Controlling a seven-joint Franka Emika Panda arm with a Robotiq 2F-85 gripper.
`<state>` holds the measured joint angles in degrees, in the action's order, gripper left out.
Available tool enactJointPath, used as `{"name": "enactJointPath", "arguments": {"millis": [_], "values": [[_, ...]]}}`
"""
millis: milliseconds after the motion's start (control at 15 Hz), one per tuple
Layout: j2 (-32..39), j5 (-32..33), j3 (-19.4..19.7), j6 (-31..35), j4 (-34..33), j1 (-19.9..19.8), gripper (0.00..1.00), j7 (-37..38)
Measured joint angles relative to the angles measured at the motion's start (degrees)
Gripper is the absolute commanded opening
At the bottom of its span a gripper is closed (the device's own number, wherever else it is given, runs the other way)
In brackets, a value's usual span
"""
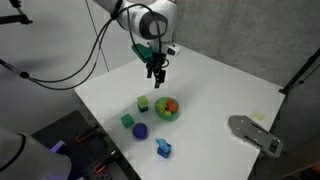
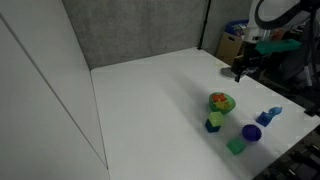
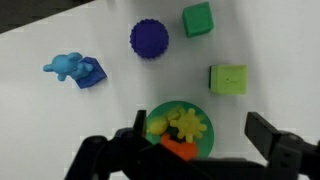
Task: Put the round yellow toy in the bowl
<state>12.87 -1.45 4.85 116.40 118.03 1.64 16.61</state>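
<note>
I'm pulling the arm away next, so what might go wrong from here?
The bowl is crowded: the round yellow toy lies near its rim beside an orange toy, so a knock could spill it. The open end effector hangs above it; descending might push the bowl against the lime-green cube close by.

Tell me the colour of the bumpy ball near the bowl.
Purple. The bumpy ball shows best in the wrist view.
</note>
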Motion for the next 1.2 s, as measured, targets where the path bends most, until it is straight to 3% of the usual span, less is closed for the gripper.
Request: {"name": "enactJointPath", "arguments": {"millis": [200, 467, 867, 1200], "values": [[-5.6, 4.9, -0.5, -4.4, 2.5, 0.1, 1.00, -0.8], [-14.8, 8.2, -1.2, -5.6, 9.3, 0.0, 1.00, -3.1], [-30.8, 8.0, -1.7, -4.9, 20.2, -0.2, 1.00, -9.6], [-39.3, 2.5, -2.6, -13.2, 19.8, -0.1, 1.00, -12.0]]}}
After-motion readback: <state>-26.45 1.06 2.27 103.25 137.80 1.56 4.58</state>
